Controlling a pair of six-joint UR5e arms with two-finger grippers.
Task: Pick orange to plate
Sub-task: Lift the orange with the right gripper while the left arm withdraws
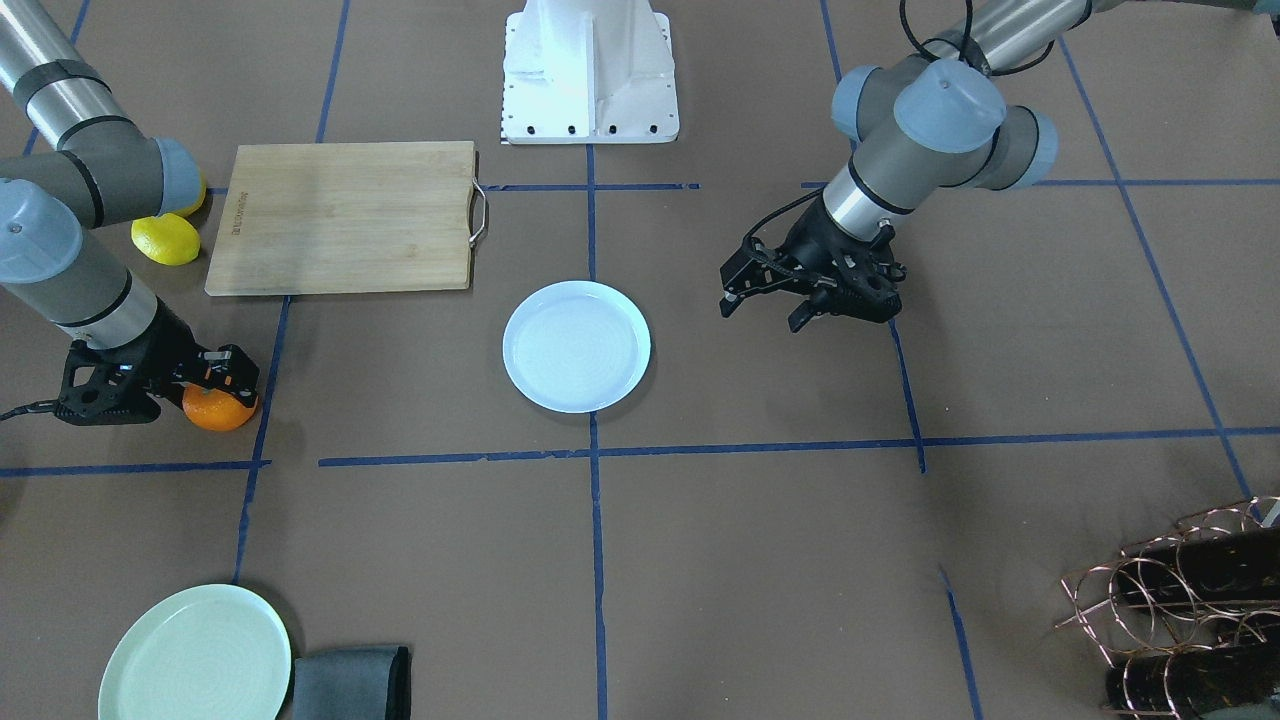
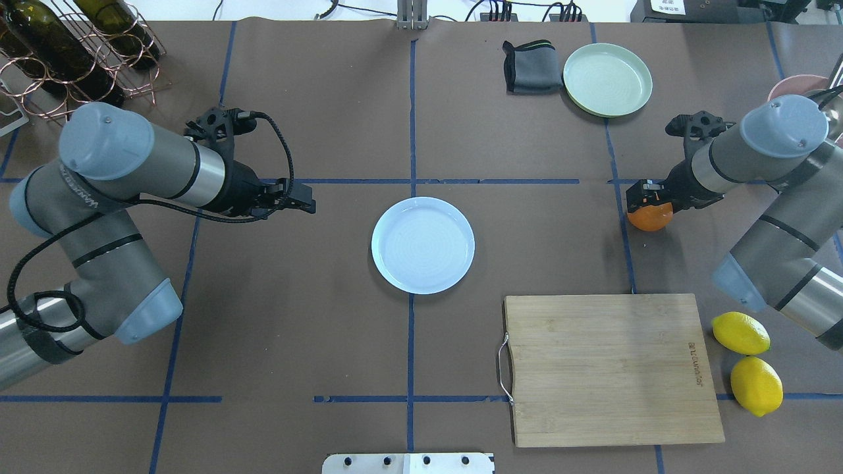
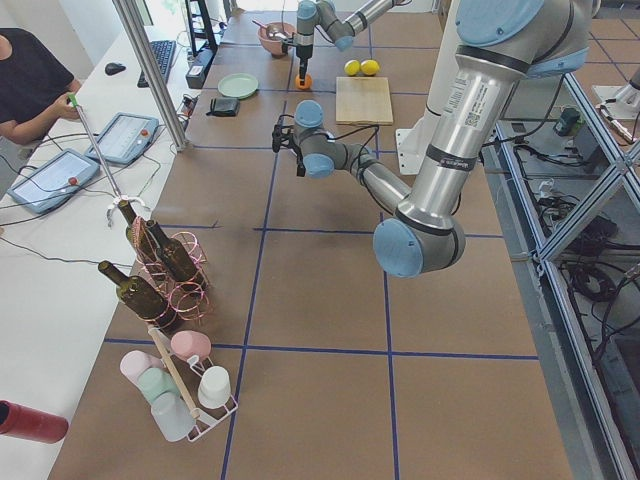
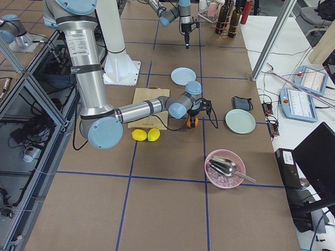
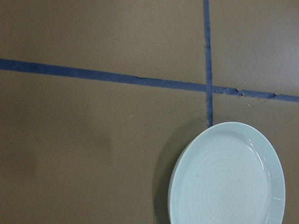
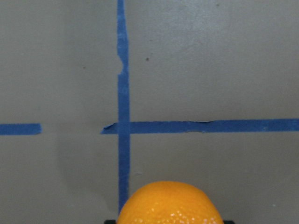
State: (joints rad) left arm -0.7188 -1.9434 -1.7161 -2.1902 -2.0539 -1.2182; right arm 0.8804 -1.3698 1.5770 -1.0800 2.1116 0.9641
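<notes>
The orange [image 2: 651, 218] sits at the table's right side, by a blue tape line, well to the right of the pale bluish plate [image 2: 423, 245]. My right gripper [image 2: 649, 199] reaches down over it, with the fingers at its two sides, closing around the orange [image 1: 218, 410]. In the right wrist view the orange [image 6: 170, 205] fills the bottom centre. The plate [image 1: 576, 346] lies empty at the table's centre. To the plate's left my left gripper [image 1: 765, 308] hovers open and holds nothing. The plate [image 5: 226, 177] fills the lower right of the left wrist view.
A wooden cutting board [image 2: 609, 368] lies near the robot's side on the right, with two lemons [image 2: 740, 332] beside it. A mint-green plate [image 2: 607, 79] and a grey cloth [image 2: 530, 66] lie at the far right. A wine rack [image 2: 66, 46] stands far left.
</notes>
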